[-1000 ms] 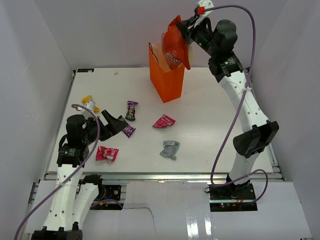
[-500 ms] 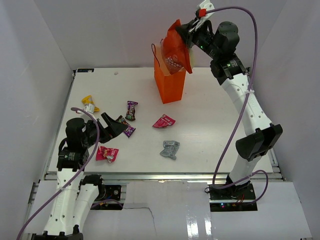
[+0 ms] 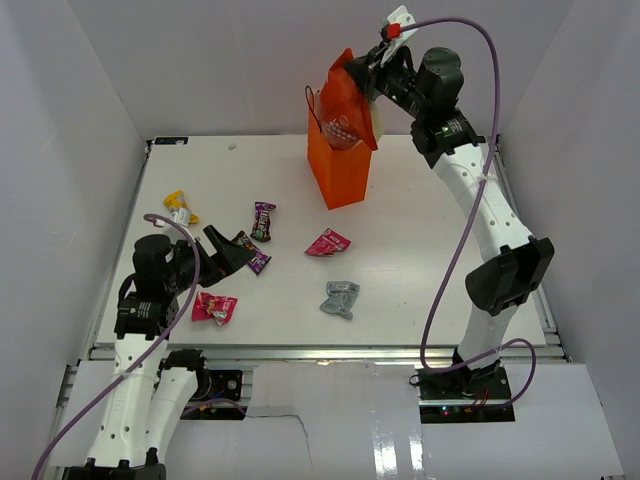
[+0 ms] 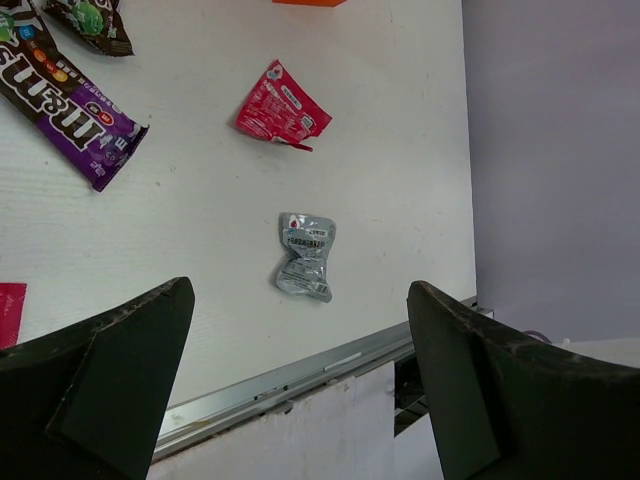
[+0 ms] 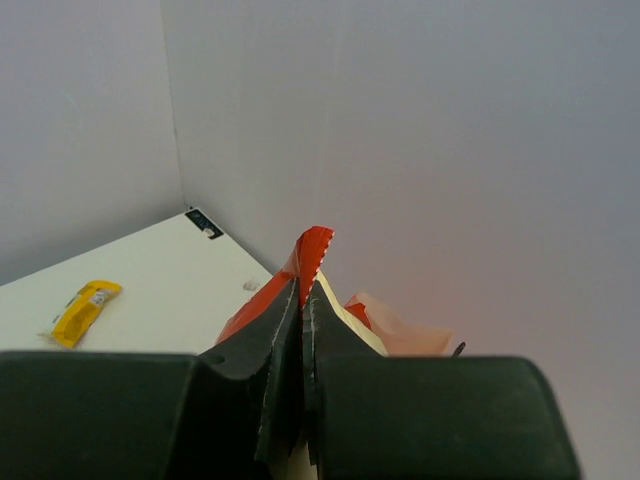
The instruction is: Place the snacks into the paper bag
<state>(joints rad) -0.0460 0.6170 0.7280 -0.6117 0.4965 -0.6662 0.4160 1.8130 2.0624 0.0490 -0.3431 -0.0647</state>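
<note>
Chip bag (image 3: 341, 102) sunk a touch lower into paper bag (image 3: 338, 180), right gripper (image 3: 358, 70) clamped on its top seam (red edge poking through), left gripper (image 3: 228, 250) gaping wide, empty.

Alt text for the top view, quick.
Right gripper, shut on the chip bag, holds it over the paper bag. Left gripper hangs open near purple packets; a silver packet, pink packets and a yellow packet lie loose.

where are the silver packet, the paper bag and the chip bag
silver packet (image 4: 304, 256): left wrist view, middle of its wrapper
paper bag (image 3: 340, 180): top view, orange front wall
chip bag (image 3: 343, 108): top view, printed orange face
</note>
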